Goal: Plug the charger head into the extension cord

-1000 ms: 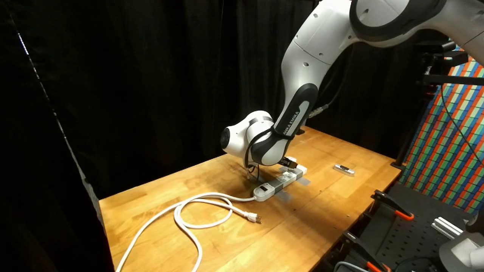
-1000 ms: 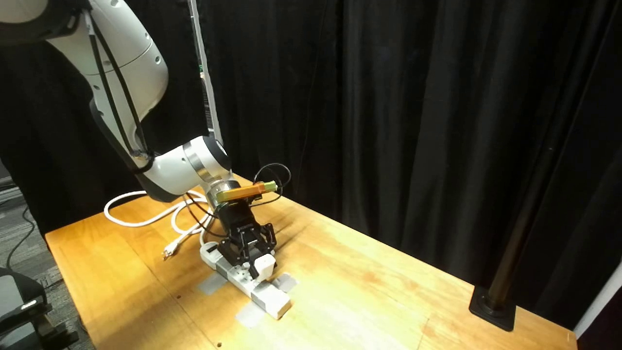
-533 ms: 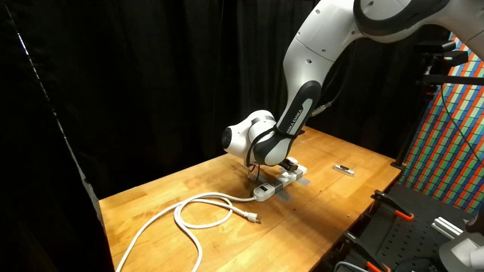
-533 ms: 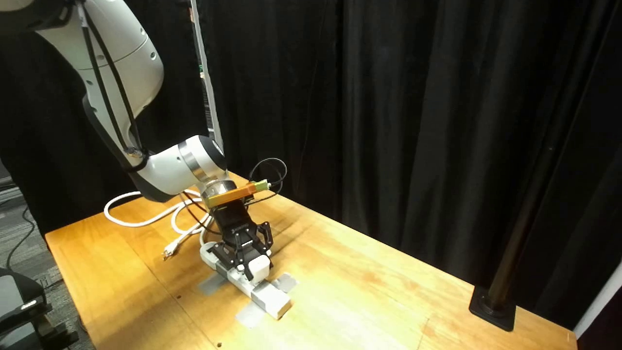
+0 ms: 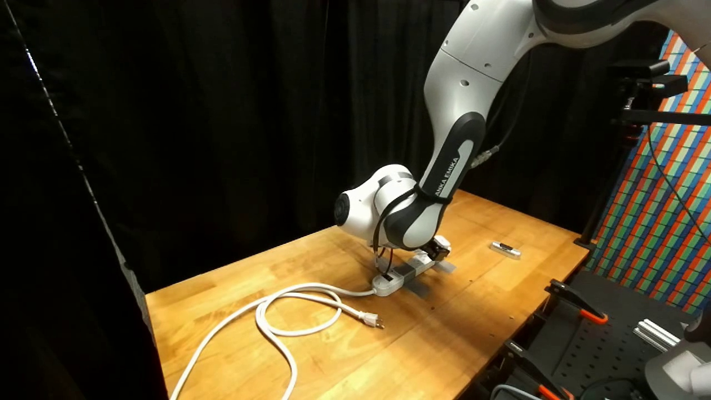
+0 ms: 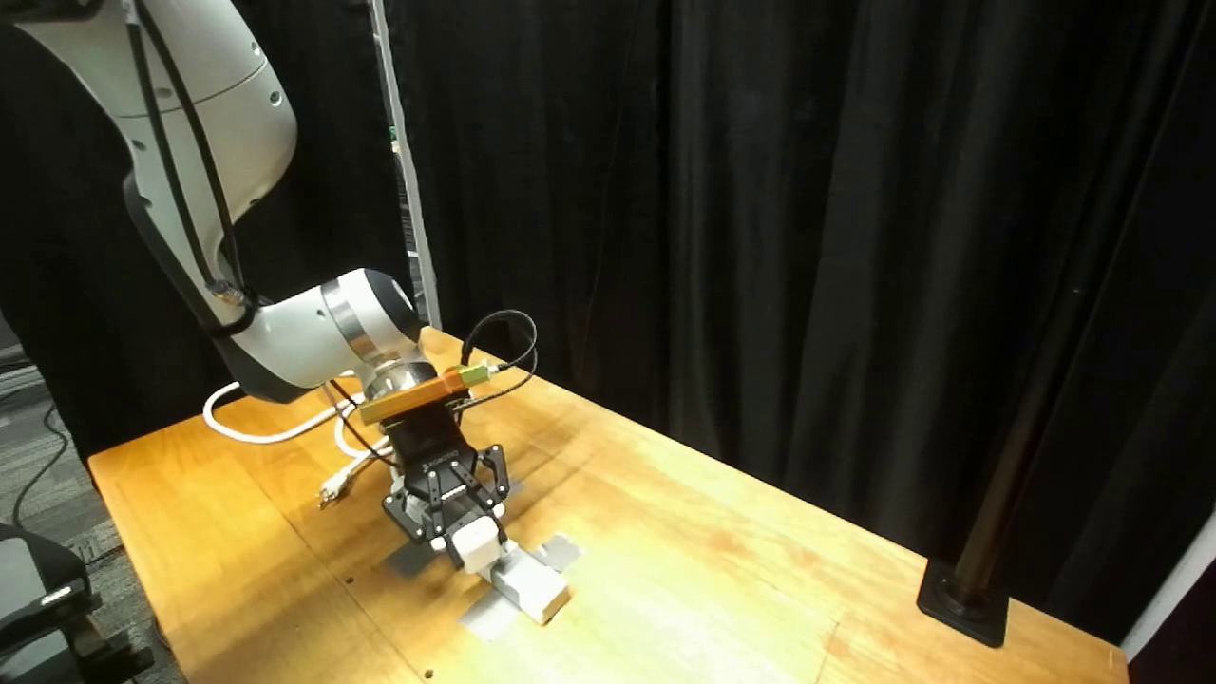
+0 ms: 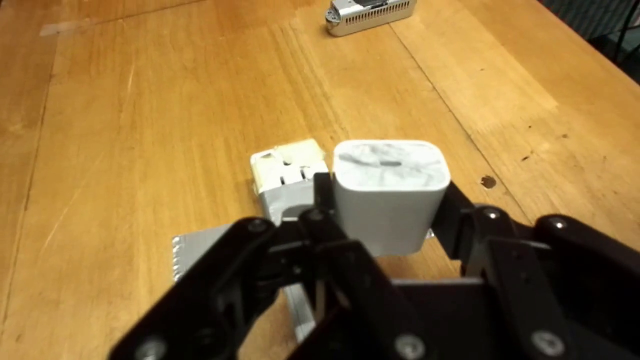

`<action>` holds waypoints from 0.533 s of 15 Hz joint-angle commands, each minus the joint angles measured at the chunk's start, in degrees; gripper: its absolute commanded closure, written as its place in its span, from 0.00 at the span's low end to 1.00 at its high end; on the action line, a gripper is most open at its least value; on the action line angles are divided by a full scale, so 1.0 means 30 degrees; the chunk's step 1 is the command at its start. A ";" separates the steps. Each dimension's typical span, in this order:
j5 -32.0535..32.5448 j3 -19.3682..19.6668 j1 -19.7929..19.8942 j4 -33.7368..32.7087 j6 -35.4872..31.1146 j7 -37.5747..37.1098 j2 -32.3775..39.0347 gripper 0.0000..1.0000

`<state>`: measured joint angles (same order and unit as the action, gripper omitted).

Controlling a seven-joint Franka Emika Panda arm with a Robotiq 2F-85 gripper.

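The charger head (image 7: 391, 215) is a small white block with a port slot on its top face. My gripper (image 7: 387, 205) is shut on it, one black finger on each side, and holds it about upright. The charger head also shows in both exterior views (image 5: 442, 242) (image 6: 477, 544), at the fingertips. The extension cord (image 5: 389, 283) is a white power strip taped to the table with grey tape. In the wrist view its socket end (image 7: 290, 165) lies left of the charger head; the gripper hides much of the rest. The charger head's prongs are hidden.
The strip's white cable (image 5: 272, 333) loops over the table and ends in a plug (image 5: 371, 319). A small silver device (image 5: 505, 249) lies beyond the strip. Orange-tipped clamps (image 5: 577, 303) sit at the table edge. A black pole base (image 6: 964, 603) stands at a corner.
The arm and gripper have moved sideways across the strip, with the charger head still in the fingers: rightward in one exterior picture, leftward and slightly down in the other. The strip has not moved.
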<state>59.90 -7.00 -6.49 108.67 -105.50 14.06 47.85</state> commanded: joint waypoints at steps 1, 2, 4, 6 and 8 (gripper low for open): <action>0.0324 0.0108 -0.0162 0.1329 -0.0289 -0.1438 -0.1386 0.77; 0.0378 0.0131 -0.0185 0.1425 -0.0234 -0.1648 -0.1564 0.77; 0.0734 0.0223 -0.0300 0.1467 0.0011 -0.1528 -0.1824 0.77; 0.0989 0.0225 -0.0188 0.1306 0.0129 -0.0870 -0.2027 0.77; 0.1252 0.0232 -0.0127 0.1127 0.0230 -0.0459 -0.2130 0.77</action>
<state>61.92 -6.79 -6.52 110.82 -105.41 10.71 44.05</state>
